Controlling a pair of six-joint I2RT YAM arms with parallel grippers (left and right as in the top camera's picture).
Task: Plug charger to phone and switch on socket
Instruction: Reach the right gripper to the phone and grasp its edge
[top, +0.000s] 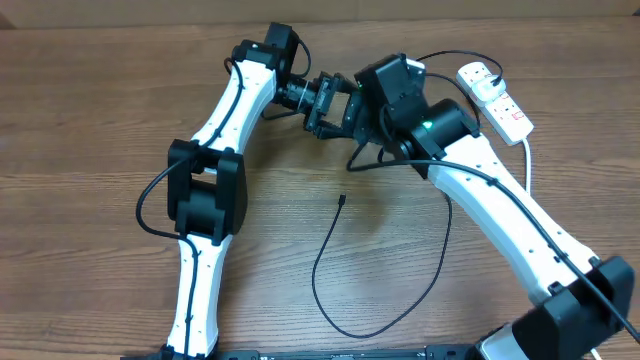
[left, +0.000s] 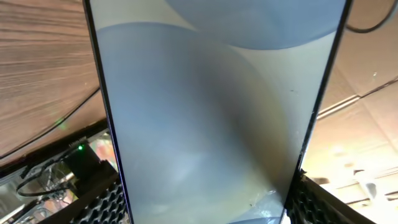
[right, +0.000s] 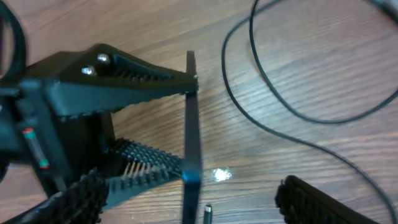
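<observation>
Right wrist: phone (right: 191, 118) stands clamped in left end effector (right: 185, 127).

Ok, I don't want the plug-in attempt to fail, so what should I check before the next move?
1. Phone clamped in left gripper: ok.
2. Right gripper open and free: ok.
3. Charger tip picked up: not ok, it lies loose on the table.
4. Phone's port facing the right gripper: cannot tell.
5. Socket switched on: cannot tell.
</observation>
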